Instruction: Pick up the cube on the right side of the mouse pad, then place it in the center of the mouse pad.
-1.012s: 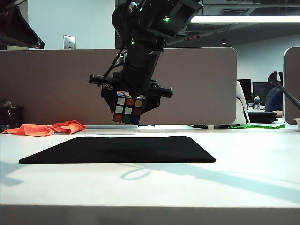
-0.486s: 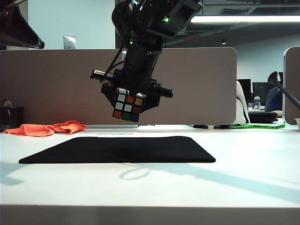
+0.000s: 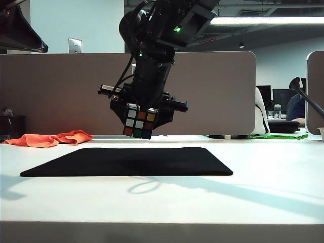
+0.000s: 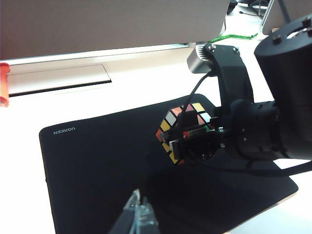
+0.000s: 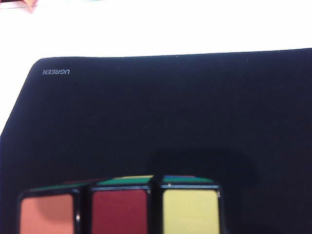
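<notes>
Right gripper [image 3: 140, 121] hangs over the mouse pad [image 3: 126, 161], roughly above its middle in the exterior view, jaws pinching the cube [image 3: 139, 121] from 2 sides. Cube is in the air, clear of the pad, slightly tilted. Face toward the exterior camera shows white, red, yellow, orange, green and blue stickers in a 3x3 grid. Shadow of arm and cable falls on the white table [image 3: 263, 192] in front of the pad.

Left wrist view: cube [image 4: 181, 126] held by the right gripper [image 4: 192, 141] above the black pad [image 4: 97, 165], near the pad's far-right part in that picture; white "UGREEN" print at 1 corner. Left gripper [image 4: 134, 217] only shows as pale blurred fingertips at the frame edge, above the pad's near side; cannot tell if spread or pressed together.

Right wrist view: cube [image 5: 122, 207] close up, row of orange, red, yellow stickers, pad [image 5: 146, 107] below it with shadow under the cube.

Orange cloth [image 3: 50, 138] lies on the table behind the pad's left end, apart from it. Beige partition [image 3: 61, 91] behind.
</notes>
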Robot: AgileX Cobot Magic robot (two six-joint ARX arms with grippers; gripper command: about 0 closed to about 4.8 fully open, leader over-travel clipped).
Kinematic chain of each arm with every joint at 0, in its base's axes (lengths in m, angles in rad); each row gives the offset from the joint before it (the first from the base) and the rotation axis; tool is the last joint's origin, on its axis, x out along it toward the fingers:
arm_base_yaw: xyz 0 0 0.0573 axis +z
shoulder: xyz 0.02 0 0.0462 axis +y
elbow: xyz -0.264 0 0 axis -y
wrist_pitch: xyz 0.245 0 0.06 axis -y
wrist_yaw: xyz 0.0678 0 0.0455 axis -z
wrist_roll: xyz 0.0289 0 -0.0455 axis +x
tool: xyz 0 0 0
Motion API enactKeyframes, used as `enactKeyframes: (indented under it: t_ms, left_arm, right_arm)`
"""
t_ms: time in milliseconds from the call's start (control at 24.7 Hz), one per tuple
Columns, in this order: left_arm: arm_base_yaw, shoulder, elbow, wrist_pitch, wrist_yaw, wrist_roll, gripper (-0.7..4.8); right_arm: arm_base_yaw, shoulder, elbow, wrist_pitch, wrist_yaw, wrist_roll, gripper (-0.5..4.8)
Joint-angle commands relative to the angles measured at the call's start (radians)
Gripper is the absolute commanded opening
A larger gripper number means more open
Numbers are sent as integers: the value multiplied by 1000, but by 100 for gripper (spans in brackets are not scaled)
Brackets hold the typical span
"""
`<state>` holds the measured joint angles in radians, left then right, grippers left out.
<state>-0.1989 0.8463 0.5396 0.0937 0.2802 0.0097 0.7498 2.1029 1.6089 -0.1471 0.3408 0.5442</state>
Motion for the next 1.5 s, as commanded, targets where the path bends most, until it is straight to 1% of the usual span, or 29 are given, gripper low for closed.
enactKeyframes:
  t_ms: [40, 445, 607, 769, 1012, 1134, 1215, 1498]
  left_arm:
    - [-1, -2, 6, 12, 5, 1, -6]
    - [-1, -2, 6, 13, 5, 1, -6]
    - [-1, -2, 6, 13, 5, 1, -6]
    - [-1, -2, 6, 13, 5, 1, -6]
    - [-1, -2, 6, 13, 5, 1, -6]
    - [-1, -2, 6, 13, 5, 0, -6]
    - [-1, -2, 6, 13, 5, 0, -6]
    - [-1, -2, 6, 13, 5, 0, -6]
  right_arm:
    - [-2, 0, 8, 13, 8, -4, 211]
    - [-5, 17, 8, 15, 1, -34, 215]
    - [-4, 24, 8, 24, -7, -79, 215]
    - [-3, 25, 8, 29, -10, -77, 216]
    - [0, 25, 8, 33, -45, -77, 215]
    - [0, 25, 8, 47, -43, -63, 215]
    - [-3, 26, 8, 48, -21, -46, 215]
    - [-3, 37, 8, 43, -26, -47, 218]
